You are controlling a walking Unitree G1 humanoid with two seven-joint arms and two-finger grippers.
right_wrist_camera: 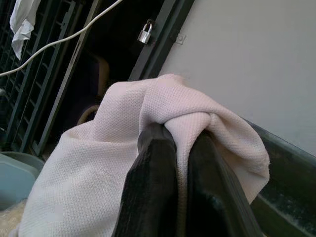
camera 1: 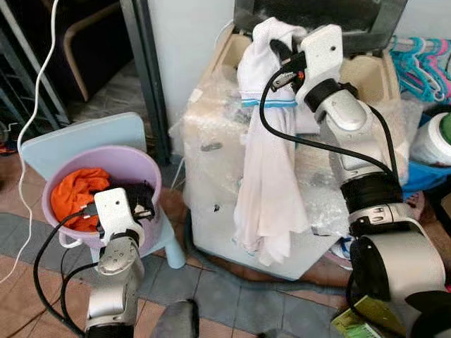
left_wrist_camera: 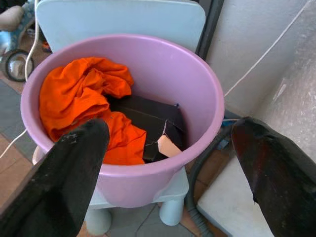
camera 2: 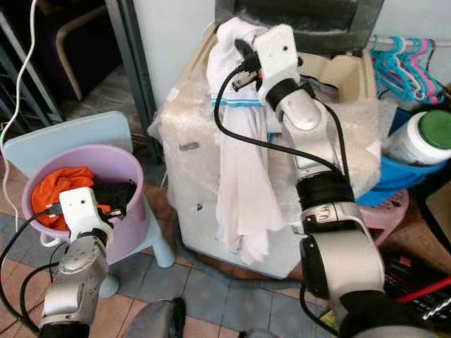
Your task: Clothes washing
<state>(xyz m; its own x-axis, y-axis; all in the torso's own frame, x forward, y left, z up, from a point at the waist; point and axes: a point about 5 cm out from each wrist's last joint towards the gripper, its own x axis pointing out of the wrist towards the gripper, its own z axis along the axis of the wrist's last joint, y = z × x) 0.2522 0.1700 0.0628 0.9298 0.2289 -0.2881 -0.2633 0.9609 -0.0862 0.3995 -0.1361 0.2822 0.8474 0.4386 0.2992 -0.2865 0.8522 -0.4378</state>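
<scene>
The right pincer (camera 1: 276, 51), clamped on the white garment (camera 1: 264, 176), held it above the washing machine (camera 1: 211, 176) for loading, while the left pincer (left_wrist_camera: 168, 148) hung wide open and empty over the purple basin (left_wrist_camera: 197, 84); next it likely needed lowering into the tub.

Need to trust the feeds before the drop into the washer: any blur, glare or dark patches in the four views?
Eye views: sharp, even daylight, no glare; dark only in the doorway. Left wrist view: basin and orange cloth crisp, the open left gripper fingers blurred close up. Right wrist view: white garment weave sharp in the right gripper, doorway behind dark, wall bright but not blown out.
</scene>
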